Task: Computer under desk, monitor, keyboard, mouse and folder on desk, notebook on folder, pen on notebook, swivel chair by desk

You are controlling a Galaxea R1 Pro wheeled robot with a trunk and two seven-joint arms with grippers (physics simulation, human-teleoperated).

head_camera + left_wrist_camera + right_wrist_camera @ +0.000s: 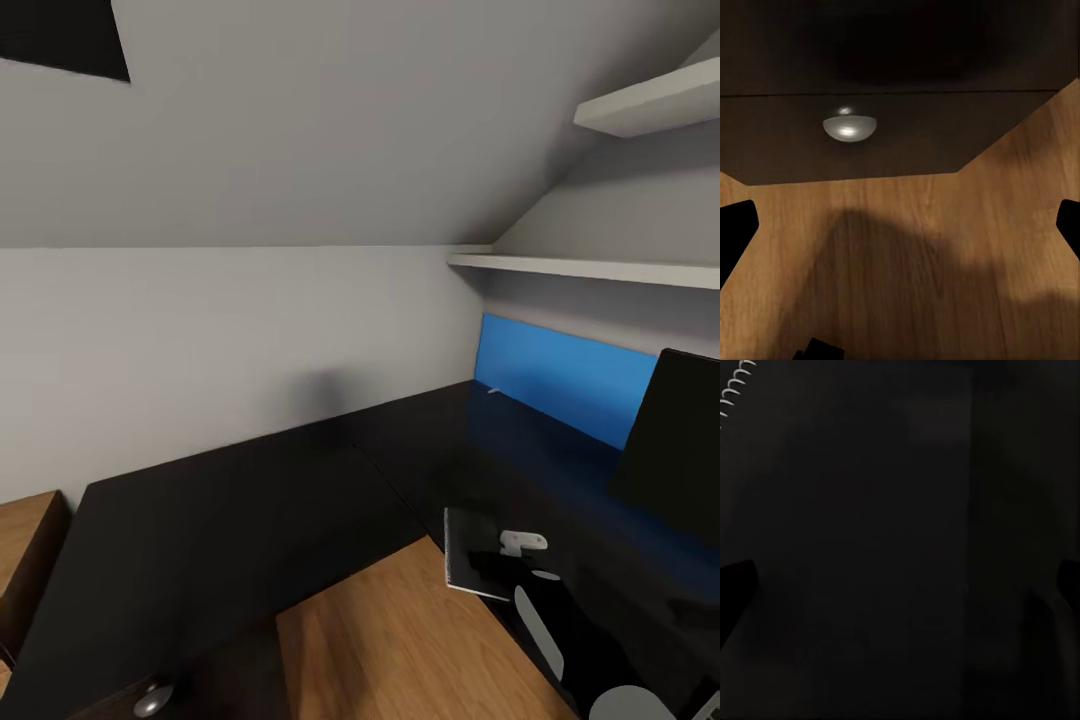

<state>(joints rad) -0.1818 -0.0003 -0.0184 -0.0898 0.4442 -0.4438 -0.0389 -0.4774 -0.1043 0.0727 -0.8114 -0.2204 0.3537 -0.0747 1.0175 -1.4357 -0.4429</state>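
The desk runs in an L below me, glossy black. Near its inner corner lies the notebook, flat, dark-faced with a pale edge; its spiral coil shows in the right wrist view. My right gripper hovers at the notebook's right side, open over a dark surface, holding nothing. The monitor stands at the far right, black. A bright blue flat rectangle, a large panel, stands on edge against the back wall. My left gripper is open above the wooden floor by a drawer front.
A round silver knob marks the drawer unit at the lower left. Wooden floor fills the desk's inner angle. A light wooden cabinet sits far left. Two white shelves hang over the desk's right wing.
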